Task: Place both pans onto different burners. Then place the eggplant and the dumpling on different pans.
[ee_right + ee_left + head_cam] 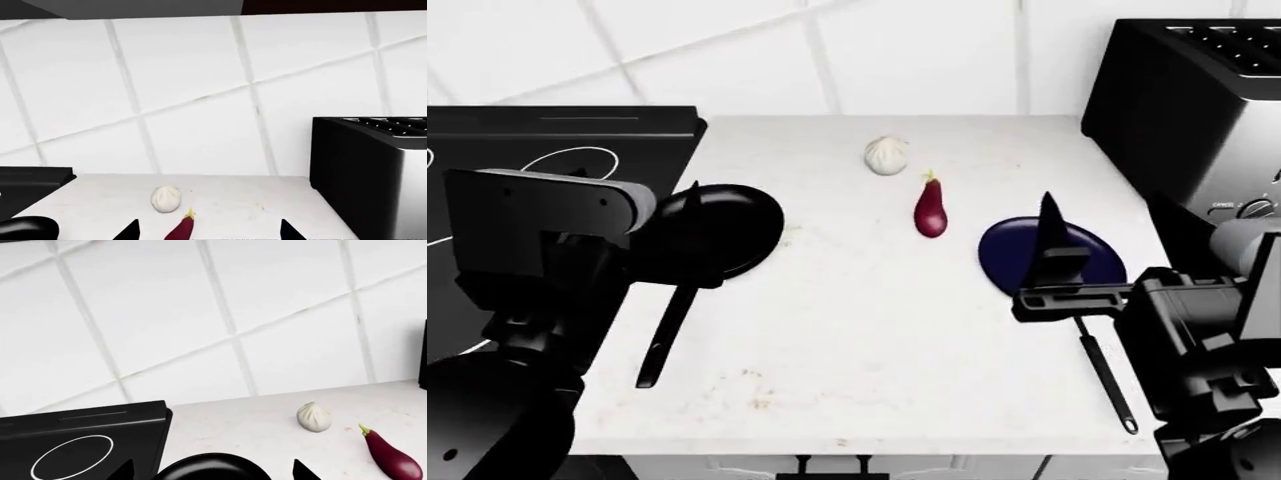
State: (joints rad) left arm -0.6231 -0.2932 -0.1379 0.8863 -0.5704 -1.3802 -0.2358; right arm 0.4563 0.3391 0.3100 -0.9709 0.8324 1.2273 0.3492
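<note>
The glossy black pan lies on the white counter just right of the cooktop, its handle pointing toward the front edge. My left gripper hovers open over this pan's rim. The navy pan rests at the right, partly hidden by my right gripper, which is open and empty above it. Between the pans lie the purple eggplant and, farther back, the off-white dumpling. A white burner ring shows on the cooktop.
A black toaster stands at the back right of the counter. A white tiled wall runs behind everything. The counter's front edge lies close to both pan handles.
</note>
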